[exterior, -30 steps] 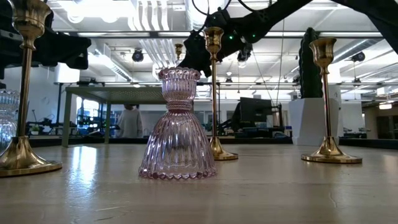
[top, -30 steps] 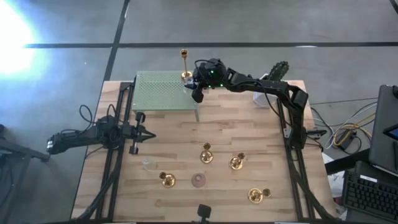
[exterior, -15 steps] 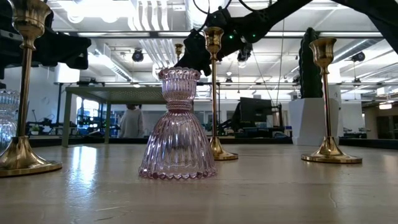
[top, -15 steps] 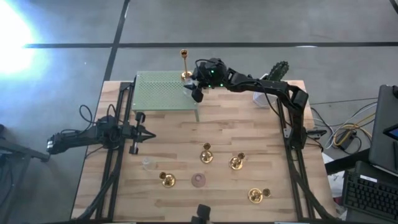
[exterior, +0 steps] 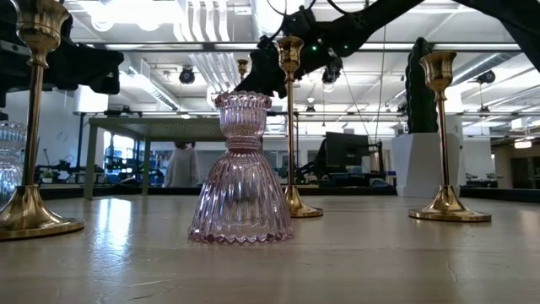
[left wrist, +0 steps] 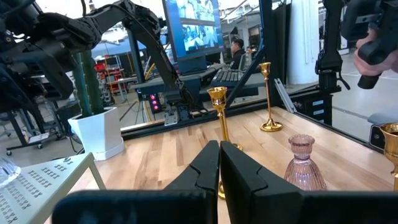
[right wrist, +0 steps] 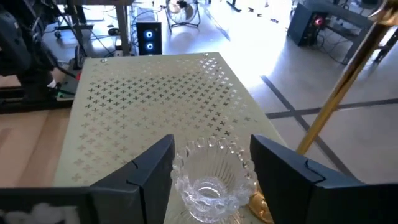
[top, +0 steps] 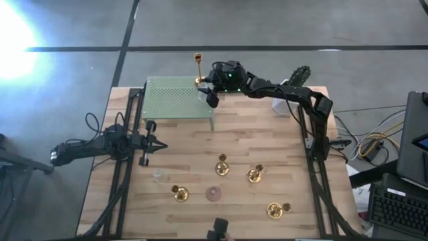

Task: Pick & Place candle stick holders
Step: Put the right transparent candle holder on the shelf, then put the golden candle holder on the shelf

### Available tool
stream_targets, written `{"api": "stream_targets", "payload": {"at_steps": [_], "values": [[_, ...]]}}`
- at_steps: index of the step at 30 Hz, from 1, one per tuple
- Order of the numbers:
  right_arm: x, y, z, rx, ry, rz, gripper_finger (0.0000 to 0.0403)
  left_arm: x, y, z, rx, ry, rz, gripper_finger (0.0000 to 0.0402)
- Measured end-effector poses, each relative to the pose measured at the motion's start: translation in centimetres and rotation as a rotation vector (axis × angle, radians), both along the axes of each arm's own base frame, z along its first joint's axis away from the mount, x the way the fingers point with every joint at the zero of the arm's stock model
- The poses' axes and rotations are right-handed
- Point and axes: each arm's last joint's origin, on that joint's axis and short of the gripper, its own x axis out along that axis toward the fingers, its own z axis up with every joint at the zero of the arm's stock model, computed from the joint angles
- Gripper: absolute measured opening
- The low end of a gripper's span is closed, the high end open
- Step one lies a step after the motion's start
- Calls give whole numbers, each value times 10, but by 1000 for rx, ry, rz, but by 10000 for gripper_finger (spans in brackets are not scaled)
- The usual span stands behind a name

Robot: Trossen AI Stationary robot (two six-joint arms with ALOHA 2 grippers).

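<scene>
Wooden slats make up the desk [top: 267, 154], with a pale green perforated platform [top: 175, 98] set at its far left corner, apparently as the drop-off spot. The right pincer [right wrist: 208, 165] is held over that platform's far right corner, fingers spread around a small clear ribbed glass candle holder [right wrist: 211, 180]; whether the glass is actually being gripped or has just been let go can't be told for sure. A tall gold-brass candlestick [top: 198, 69] is parked right beside it.

Four more brass holders [top: 223, 165], a pink ribbed glass one [exterior: 241, 173] and another clear one wait on the near half of the desk. The left pincer [left wrist: 219, 163] is pressed together, idling at the left edge.
</scene>
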Motion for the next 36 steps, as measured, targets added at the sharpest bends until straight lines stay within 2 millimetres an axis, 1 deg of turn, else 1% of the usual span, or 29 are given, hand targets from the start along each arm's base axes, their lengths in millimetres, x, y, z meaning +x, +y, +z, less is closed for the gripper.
{"api": "stream_targets", "payload": {"at_steps": [4, 7, 12, 15, 17, 21, 25, 28, 30, 33, 36], "values": [[-2, 2, 8, -6, -19, 1, 205, 0, 0, 0, 0, 0, 0, 19], [-6, 4, 18, -18, -40, 6, 205, 0, 0, 0, 0, 0, 0, 19], [-17, 11, 42, -36, -79, 9, 205, 0, 0, 0, 0, 0, 0, 19], [-32, 21, 59, -20, -40, 16, 205, 0, 0, 0, 0, 0, 0, 19], [-48, 32, 70, 15, 31, 20, 205, 0, 0, 0, 0, 0, 0, 19], [-80, 58, 89, 75, 158, 34, 203, 0, 0, 0, 0, 0, 0, 19], [-105, 89, 104, 77, 257, 18, 183, 0, 0, 0, 0, 0, 0, 19], [-120, 111, 106, 109, 353, 3, 161, 0, 0, 0, 0, 0, 0, 19], [-128, 122, 103, 96, 407, -24, 146, 0, 0, 0, 0, 0, 0, 19], [-137, 134, 96, 105, 452, -73, 123, 0, 0, 0, 0, 0, 0, 19], [-148, 145, 83, 185, 511, -98, 101, 0, 0, 0, 0, 0, 0, 19]]}}
